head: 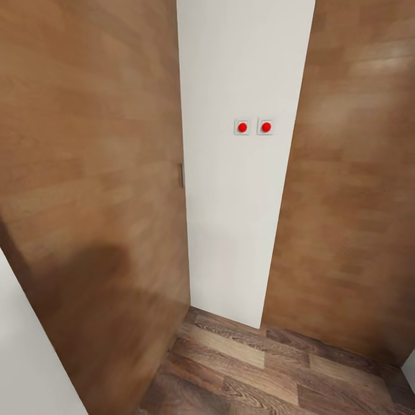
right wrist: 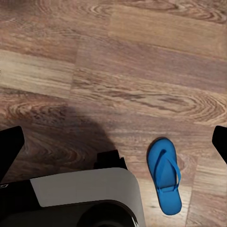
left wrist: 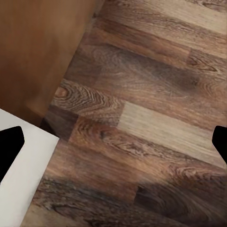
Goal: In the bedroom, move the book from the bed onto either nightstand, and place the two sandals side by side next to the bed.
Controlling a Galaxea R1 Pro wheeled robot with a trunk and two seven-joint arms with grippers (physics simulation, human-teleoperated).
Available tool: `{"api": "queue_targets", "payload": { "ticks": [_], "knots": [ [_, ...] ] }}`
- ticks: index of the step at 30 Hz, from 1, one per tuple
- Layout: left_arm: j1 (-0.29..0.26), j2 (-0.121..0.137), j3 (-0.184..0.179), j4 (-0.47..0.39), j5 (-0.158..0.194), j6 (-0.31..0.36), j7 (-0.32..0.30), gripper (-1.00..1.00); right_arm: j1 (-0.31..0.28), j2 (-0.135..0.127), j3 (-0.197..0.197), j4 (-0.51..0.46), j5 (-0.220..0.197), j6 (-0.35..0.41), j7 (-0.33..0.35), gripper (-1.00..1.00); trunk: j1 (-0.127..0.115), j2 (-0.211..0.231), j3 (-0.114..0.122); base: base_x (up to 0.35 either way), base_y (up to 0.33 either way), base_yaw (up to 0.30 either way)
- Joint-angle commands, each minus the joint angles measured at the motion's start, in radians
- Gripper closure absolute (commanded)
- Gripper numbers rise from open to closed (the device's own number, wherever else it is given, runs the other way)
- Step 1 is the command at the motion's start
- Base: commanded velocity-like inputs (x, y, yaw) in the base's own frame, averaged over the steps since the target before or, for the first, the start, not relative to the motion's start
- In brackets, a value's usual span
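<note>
One blue flip-flop sandal lies flat on the wood-plank floor, at the lower right of the right wrist picture, just beside the robot's grey base. It looks light, thin and bendable; I judge the edge of the sole or the strap is the best place to grip. The right gripper is spread wide and holds nothing. The left gripper is also wide, empty, above bare floor. Ahead stands a white wall with two red buttons, between brown wooden panels.
</note>
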Motion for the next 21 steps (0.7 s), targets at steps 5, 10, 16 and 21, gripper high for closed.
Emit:
{"api": "queue_targets", "payload": {
  "ticks": [5, 10, 16, 21],
  "knots": [
    [0.0, 0.0, 0.0, 0.0, 0.001, -0.002, 0.0, -1.0, 0.0, 0.0, -0.002, 0.0, 0.0, -0.003, -0.001, -1.0, 0.0, 0.0, -0.001, 0.255, 0.0, 0.0],
    [0.0, 0.0, 0.0, -0.001, 0.001, -0.002, -0.001, -1.0, 0.0, 0.0, -0.002, 0.0, 0.0, -0.003, -0.001, -1.0, 0.0, 0.0, -0.001, 0.301, 0.0, 0.0],
    [0.0, 0.0, 0.0, -0.001, 0.001, -0.002, 0.0, -1.0, 0.0, 0.0, -0.002, 0.0, 0.0, -0.003, -0.001, -1.0, 0.0, 0.0, -0.001, 0.106, 0.0, 0.0],
    [0.0, 0.0, 0.0, 0.0, 0.001, -0.002, 0.0, -1.0, 0.0, 0.0, -0.002, 0.0, 0.0, -0.003, -0.001, -1.0, 0.0, 0.0, -0.001, 0.012, 0.0, -0.017]
  ]
}}
